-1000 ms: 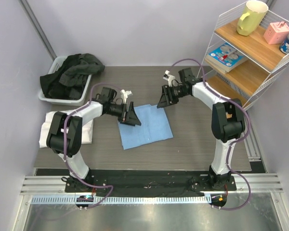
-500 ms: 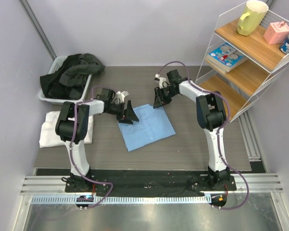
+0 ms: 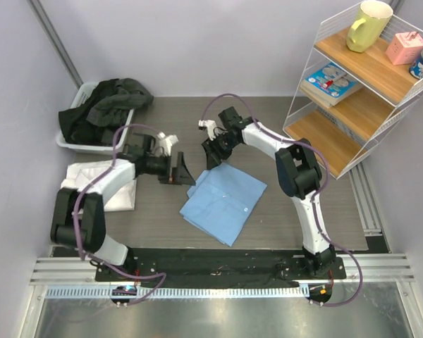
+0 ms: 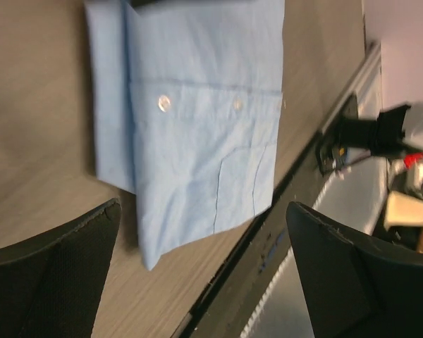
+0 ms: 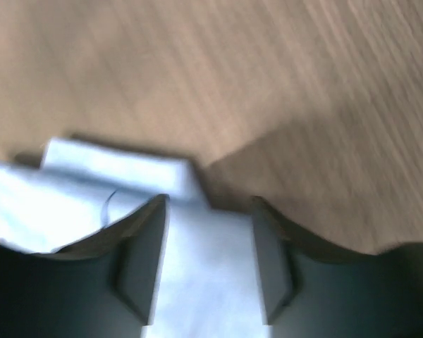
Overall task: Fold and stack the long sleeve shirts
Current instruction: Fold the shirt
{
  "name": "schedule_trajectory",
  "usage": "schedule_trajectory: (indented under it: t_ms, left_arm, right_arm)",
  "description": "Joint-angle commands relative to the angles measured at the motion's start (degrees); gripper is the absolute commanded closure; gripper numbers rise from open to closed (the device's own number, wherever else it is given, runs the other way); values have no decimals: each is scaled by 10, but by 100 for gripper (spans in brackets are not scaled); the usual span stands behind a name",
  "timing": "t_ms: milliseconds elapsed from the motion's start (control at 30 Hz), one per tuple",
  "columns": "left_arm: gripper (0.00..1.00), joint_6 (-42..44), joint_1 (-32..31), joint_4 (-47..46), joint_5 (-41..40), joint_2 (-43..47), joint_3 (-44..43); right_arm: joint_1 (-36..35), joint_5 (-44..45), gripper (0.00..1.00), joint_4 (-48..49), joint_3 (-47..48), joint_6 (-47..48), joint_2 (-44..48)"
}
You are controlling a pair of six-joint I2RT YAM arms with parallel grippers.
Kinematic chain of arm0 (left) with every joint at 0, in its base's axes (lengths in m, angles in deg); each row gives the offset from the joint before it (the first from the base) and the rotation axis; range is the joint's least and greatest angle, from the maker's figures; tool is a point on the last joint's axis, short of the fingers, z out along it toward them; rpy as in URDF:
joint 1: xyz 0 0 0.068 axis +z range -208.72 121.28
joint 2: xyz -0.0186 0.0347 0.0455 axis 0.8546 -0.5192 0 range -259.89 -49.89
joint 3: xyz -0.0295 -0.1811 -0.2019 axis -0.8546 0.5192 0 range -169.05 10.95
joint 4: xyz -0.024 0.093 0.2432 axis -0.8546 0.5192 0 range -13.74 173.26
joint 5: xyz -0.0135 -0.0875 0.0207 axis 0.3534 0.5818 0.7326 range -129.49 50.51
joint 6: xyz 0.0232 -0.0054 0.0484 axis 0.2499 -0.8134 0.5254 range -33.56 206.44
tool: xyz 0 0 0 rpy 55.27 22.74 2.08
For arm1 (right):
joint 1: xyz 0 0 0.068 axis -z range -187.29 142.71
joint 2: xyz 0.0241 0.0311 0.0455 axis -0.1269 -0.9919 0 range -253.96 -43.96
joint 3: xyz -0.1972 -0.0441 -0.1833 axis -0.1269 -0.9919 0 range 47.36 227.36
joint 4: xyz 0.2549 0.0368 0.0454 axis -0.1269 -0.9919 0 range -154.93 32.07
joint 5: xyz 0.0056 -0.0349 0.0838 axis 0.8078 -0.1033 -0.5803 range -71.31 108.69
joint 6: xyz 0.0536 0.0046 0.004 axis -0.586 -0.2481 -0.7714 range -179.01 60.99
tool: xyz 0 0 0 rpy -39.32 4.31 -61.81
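Observation:
The light blue shirt (image 3: 224, 201), folded into a rectangle with its button front up, lies skewed mid-table. My right gripper (image 3: 213, 153) sits at its far corner. In the right wrist view the jaws (image 5: 208, 204) stand about half open and opening, with blue cloth (image 5: 204, 282) in the gap, releasing it. My left gripper (image 3: 181, 170) is open and empty, just left of that corner. In the left wrist view its wide fingers (image 4: 53, 274) frame the shirt (image 4: 197, 127). The white shirt (image 3: 123, 197) lies folded at the left, partly under my left arm.
A white bin (image 3: 74, 137) heaped with dark clothes stands at the back left. A wire shelf unit (image 3: 352, 77) with a mug, a book and jars stands at the back right. A black rail (image 3: 218, 262) runs along the near edge.
My right gripper has swung left and nearer, and the blue shirt has turned and slid toward the front with it. My left gripper has drawn back left, off the shirt.

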Motion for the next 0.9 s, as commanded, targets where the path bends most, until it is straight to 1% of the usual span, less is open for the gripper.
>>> schedule_trajectory:
  t_ms: [0,67,133,167,200,233,300,333,367,433,467,567,667,767,867]
  left_arm:
    - [0,40,39,101,-39,46,-64]
    - [0,43,45,109,-38,38,-74]
    - [0,47,45,102,-54,4,-89]
    - [0,66,44,106,-58,-18,-103]
    - [0,94,44,134,-30,-62,-119]
    - [0,114,44,143,-21,-84,-149]
    - [0,126,43,138,-24,-116,-168]
    - [2,143,43,138,-20,-147,-177]
    - [8,149,43,137,-17,-158,-193]
    - [16,162,40,141,-5,-196,-205]
    - [22,165,39,142,-1,-209,-215]
    - [30,171,32,143,26,-260,-224]
    - [34,164,23,124,52,-301,-227]
    - [36,154,15,111,81,-332,-221]
    - [37,147,9,101,85,-332,-221]
  right_arm:
    - [12,12,39,17,-37,23,142]
    - [2,34,38,6,-47,13,171]
    - [-3,54,38,-9,-79,4,189]
    - [-7,54,39,-16,-92,3,201]
    - [-9,60,39,-32,-119,1,208]
    - [-9,62,40,-36,-137,-1,215]
    - [-9,66,40,-54,-185,1,233]
    - [-9,76,40,-57,-201,4,240]
    - [-9,82,40,-59,-218,7,249]
    - [-8,87,41,-61,-265,10,270]
    - [-9,88,41,-58,-291,9,275]
    - [-9,93,41,-48,-316,9,274]
    - [-8,108,43,-27,-336,14,256]
    - [-8,117,44,-18,-335,18,232]
    - [-6,120,45,-9,-333,20,220]
